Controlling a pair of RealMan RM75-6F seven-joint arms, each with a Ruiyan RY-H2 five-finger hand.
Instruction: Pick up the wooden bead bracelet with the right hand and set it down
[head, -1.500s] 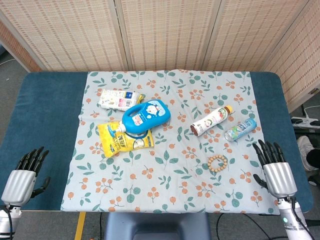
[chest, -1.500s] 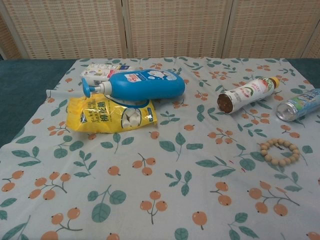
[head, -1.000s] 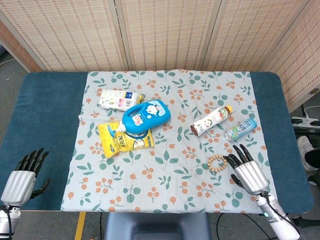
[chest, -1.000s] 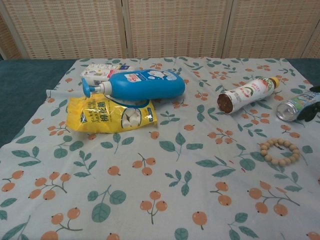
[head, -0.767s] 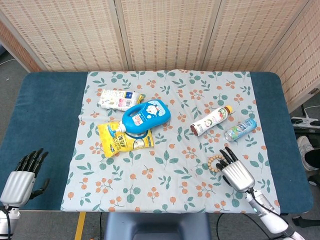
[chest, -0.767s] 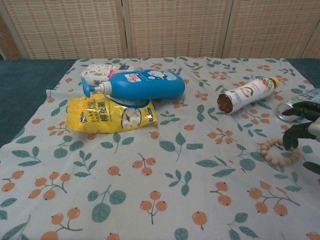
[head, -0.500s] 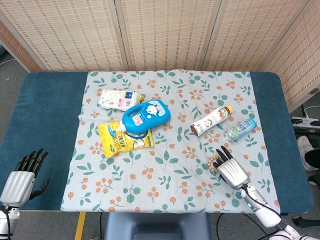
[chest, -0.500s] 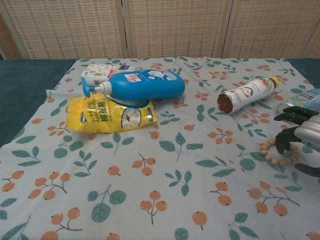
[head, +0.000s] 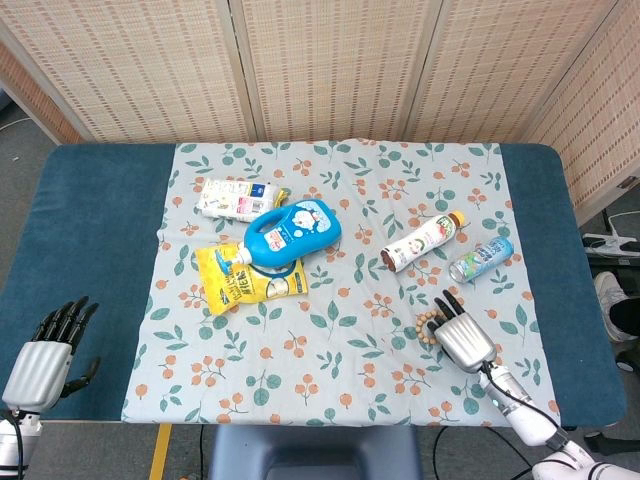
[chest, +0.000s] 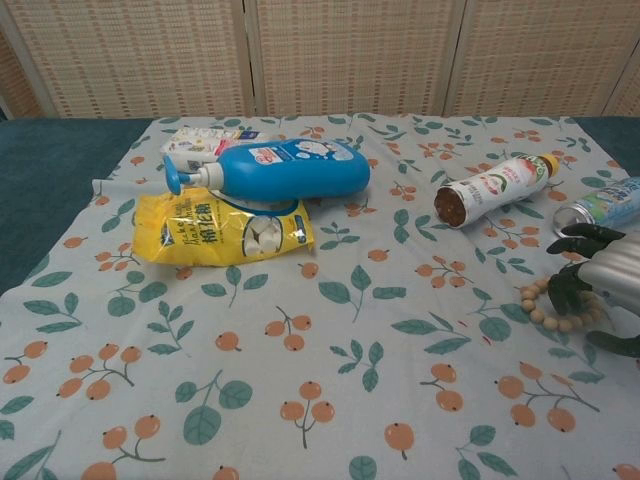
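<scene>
The wooden bead bracelet (head: 428, 323) lies flat on the floral cloth, right of centre near the front. My right hand (head: 463, 341) sits low over its right half, dark fingers (head: 446, 304) reaching past the beads. In the chest view the right hand (chest: 602, 276) curves its fingers (chest: 567, 287) down onto the bracelet (chest: 536, 304), whose left arc still shows on the cloth. I see no beads lifted or pinched. My left hand (head: 44, 357) rests off the cloth at the front left corner, fingers spread, holding nothing.
A blue pump bottle (head: 292, 231) lies on a yellow snack bag (head: 247, 278), with a white pack (head: 235, 196) behind them. A drink bottle (head: 423, 241) and a small water bottle (head: 481, 258) lie just behind the bracelet. The floral cloth (head: 330, 350) covers the table's middle.
My right hand has swung in from the right table edge to the bracelet and lowered over it, fingers curving down. The bracelet and left hand have stayed put.
</scene>
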